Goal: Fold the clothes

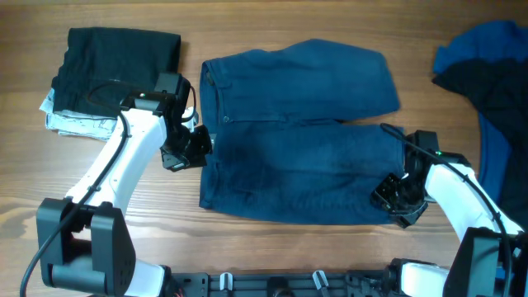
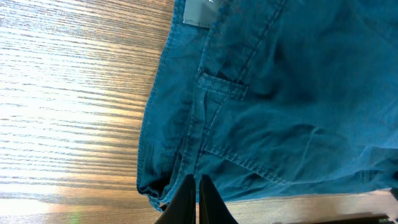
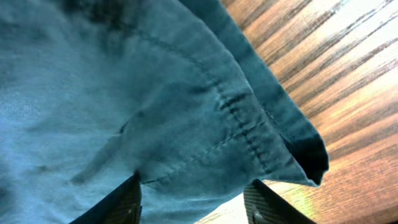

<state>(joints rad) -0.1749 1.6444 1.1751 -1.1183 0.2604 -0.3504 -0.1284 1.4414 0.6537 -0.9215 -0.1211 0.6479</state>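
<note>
— Item one, location?
— One pair of navy trousers (image 1: 297,148), flat mid-bench (image 1: 272,25), two legs running right. My left hand (image 2: 198,186), closed, is at the waistband (image 2: 177,93). My right hand (image 3: 193,199) gapes astride a hem (image 3: 273,130), I judge to lift the near edge.
— Remainder?
— One folded stack (image 1: 115,58) far left, one blue-black heap (image 1: 491,74) far right.

The trousers (image 1: 297,140) are matt, dark navy, denim-like woven cloth, softly creased, with raised stitched seams. The table (image 1: 272,25) is smooth grained wood with a light sheen catching glare. The black garment (image 1: 115,62) is matt cloth, and the left arm (image 1: 124,161) has a smooth white plastic-looking shell
</note>
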